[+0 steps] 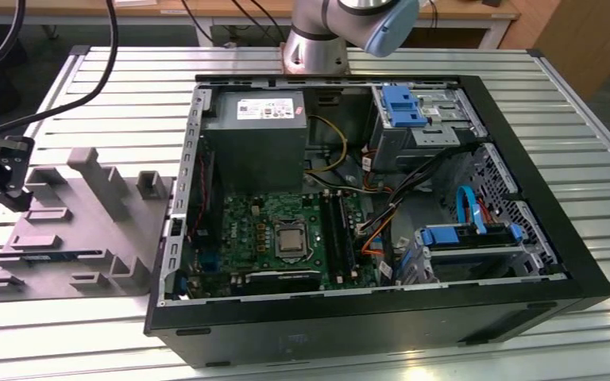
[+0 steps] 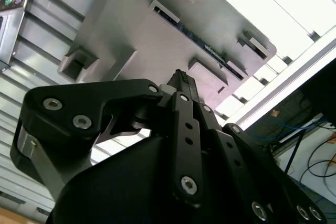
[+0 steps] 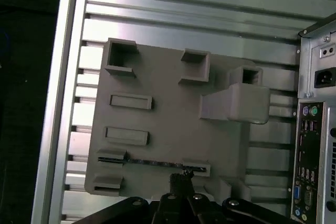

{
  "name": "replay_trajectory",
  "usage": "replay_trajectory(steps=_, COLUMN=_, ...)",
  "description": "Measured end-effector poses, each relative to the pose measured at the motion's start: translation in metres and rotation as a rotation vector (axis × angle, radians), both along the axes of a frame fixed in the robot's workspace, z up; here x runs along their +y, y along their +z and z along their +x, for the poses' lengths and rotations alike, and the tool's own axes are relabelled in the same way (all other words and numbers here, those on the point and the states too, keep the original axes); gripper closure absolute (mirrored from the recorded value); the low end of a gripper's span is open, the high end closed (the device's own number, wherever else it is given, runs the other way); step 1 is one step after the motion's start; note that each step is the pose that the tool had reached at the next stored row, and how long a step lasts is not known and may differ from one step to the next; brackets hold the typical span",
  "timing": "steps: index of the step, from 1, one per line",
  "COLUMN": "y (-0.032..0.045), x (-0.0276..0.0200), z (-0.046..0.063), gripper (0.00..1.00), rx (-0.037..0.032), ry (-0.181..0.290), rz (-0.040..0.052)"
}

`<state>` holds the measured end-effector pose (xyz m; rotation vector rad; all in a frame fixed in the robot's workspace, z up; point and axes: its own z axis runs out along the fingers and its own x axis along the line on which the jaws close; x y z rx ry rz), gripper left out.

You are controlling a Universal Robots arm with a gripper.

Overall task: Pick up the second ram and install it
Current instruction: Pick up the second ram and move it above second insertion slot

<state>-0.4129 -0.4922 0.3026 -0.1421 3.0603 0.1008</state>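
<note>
The second ram (image 1: pixel 59 256) is a slim dark blue stick standing on edge in a slot of the grey holder block (image 1: pixel 93 230) on the exterior view's left. It appears as a thin dark strip in the second wrist view (image 2: pixel 194 36) and in the first wrist view (image 3: pixel 155 162). My gripper (image 1: pixel 3 171) hangs above the holder's outer edge, apart from the ram. In both wrist views its black fingers (image 2: pixel 181 80) (image 3: pixel 181 178) are pressed together with nothing between them, their tips pointing down near the ram's slot.
The open black PC case (image 1: pixel 390 333) lies on the slatted metal table (image 1: pixel 581 111), with the green motherboard (image 1: pixel 252 230) and its long black slots (image 1: pixel 332 230) inside. The holder has tall posts (image 1: pixel 109 186). The case's rear ports (image 3: pixel 310 145) are beside the holder.
</note>
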Motion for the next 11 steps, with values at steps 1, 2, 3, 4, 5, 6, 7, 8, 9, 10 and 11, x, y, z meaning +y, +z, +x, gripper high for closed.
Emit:
replay_trajectory(steps=1, y=-0.0005, x=0.0000, z=0.0000, gripper=0.89, rx=0.0004, ry=0.016, rz=-0.0001)
replay_trajectory(steps=2, y=-0.0008, x=0.0000, z=0.0000, gripper=0.89, rx=0.0009, ry=0.034, rz=-0.0005)
replay_trajectory(steps=3, y=-0.0013, x=0.0000, z=0.0000, gripper=0.89, rx=0.0014, ry=0.051, rz=-0.0007)
replay_trajectory(steps=4, y=-0.0018, x=0.0000, z=0.0000, gripper=0.89, rx=0.0019, ry=0.069, rz=-0.0008)
replay_trajectory(steps=5, y=-0.0023, x=0.0000, z=0.0000, gripper=0.89, rx=0.0025, ry=0.087, rz=-0.0009)
replay_trajectory(steps=6, y=-0.0029, x=0.0000, z=0.0000, gripper=0.89, rx=0.0031, ry=0.107, rz=-0.0010)
replay_trajectory(steps=7, y=-0.0035, x=0.0000, z=0.0000, gripper=0.89, rx=0.0038, ry=0.125, rz=-0.0010)
replay_trajectory(steps=8, y=-0.0043, x=0.0000, z=0.0000, gripper=0.89, rx=0.0044, ry=0.142, rz=-0.0009)
replay_trajectory(steps=9, y=-0.0052, x=0.0000, z=0.0000, gripper=0.89, rx=0.0051, ry=0.161, rz=-0.0008)
replay_trajectory(steps=10, y=-0.0060, x=0.0000, z=0.0000, gripper=0.89, rx=0.0060, ry=0.178, rz=-0.0008)
replay_trajectory(steps=11, y=-0.0068, x=0.0000, z=0.0000, gripper=0.89, rx=0.0071, ry=0.197, rz=-0.0008)
